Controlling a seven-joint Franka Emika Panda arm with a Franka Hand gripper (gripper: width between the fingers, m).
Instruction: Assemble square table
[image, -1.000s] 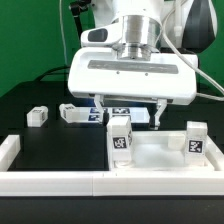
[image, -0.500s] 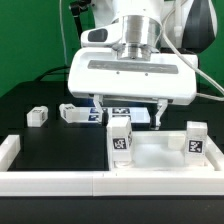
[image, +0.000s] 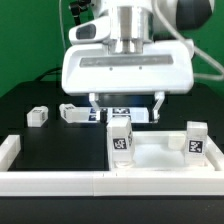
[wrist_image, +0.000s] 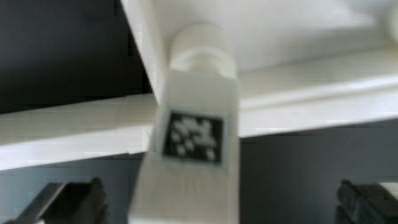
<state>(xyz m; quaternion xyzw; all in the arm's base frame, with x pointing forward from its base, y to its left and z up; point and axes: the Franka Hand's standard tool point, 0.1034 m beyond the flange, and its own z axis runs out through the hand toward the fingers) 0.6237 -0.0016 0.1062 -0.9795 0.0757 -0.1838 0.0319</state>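
Gripper (image: 128, 112): spread wide, nothing held, above the slab (image: 160, 158).
Wrist view only: tagged leg (wrist_image: 196, 130) is seen untouched between dark fingertips (wrist_image: 71, 200).
Exterior view only: second leg (image: 195, 141) is stood on the slab; loose legs (image: 37, 116) (image: 75, 113) are laid on the black table (image: 30, 140).
Material: smooth white plastic; blocky legs, rimmed slab.

A black tabletop (image: 45, 148) stands before a green backdrop (image: 25, 45) under even light.

I see my gripper (image: 127, 116) has lifted toward twelve o'clock in the exterior view, its spread jaws now higher above the upright leg (image: 121, 142).
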